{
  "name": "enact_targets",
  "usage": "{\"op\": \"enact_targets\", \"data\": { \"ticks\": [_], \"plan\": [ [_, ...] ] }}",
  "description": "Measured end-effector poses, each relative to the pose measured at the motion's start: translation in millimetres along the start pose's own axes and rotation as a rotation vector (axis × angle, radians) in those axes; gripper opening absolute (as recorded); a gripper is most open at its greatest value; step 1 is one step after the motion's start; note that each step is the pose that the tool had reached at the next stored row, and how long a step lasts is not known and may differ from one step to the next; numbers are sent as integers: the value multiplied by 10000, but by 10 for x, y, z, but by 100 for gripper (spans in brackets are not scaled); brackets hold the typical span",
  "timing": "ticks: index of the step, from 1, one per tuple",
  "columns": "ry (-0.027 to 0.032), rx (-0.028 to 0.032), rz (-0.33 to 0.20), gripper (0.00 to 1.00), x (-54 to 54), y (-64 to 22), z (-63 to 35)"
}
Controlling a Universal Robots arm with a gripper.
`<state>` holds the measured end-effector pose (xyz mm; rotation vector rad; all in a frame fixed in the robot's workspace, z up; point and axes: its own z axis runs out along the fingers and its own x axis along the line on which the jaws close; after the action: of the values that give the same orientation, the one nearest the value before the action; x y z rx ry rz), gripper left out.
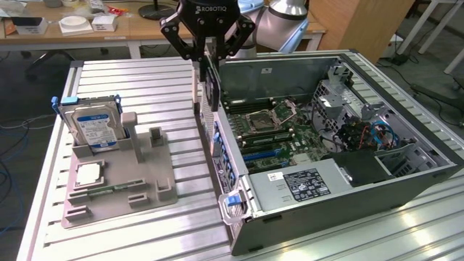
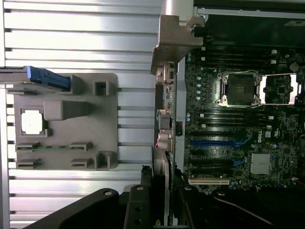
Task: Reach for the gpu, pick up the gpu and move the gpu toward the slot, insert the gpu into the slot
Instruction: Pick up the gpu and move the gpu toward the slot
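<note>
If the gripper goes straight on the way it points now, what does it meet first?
The gripper is shut on the gpu, which hangs below it. Straight down, the card's lower edge would probably meet the rear wall of the computer case, beside the motherboard; depth is unclear.

The computer case (image 1: 424,163) lies open on the tabletop (image 1: 130,76). Inside the case, the motherboard (image 1: 283,130) lies on the floor and the power supply (image 1: 305,182) sits at the case's near end. Over the case's wall on the exterior view's left, the gpu (image 1: 212,87) hangs upright and edge-on, gripped in the tool (image 1: 212,54). On that same side, just beside the case, sits a holder tray (image 1: 156,179). The hard drive (image 1: 91,125) stands in the tray corner farthest from the case.
</note>
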<state>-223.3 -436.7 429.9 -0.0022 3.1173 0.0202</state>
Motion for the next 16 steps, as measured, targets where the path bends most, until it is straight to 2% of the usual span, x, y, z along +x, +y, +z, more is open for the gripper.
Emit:
{"op": "enact_targets", "data": {
  "ticks": [16],
  "plan": [
    [0, 0, -1, 27, -149, -1, 7]
  ]
}}
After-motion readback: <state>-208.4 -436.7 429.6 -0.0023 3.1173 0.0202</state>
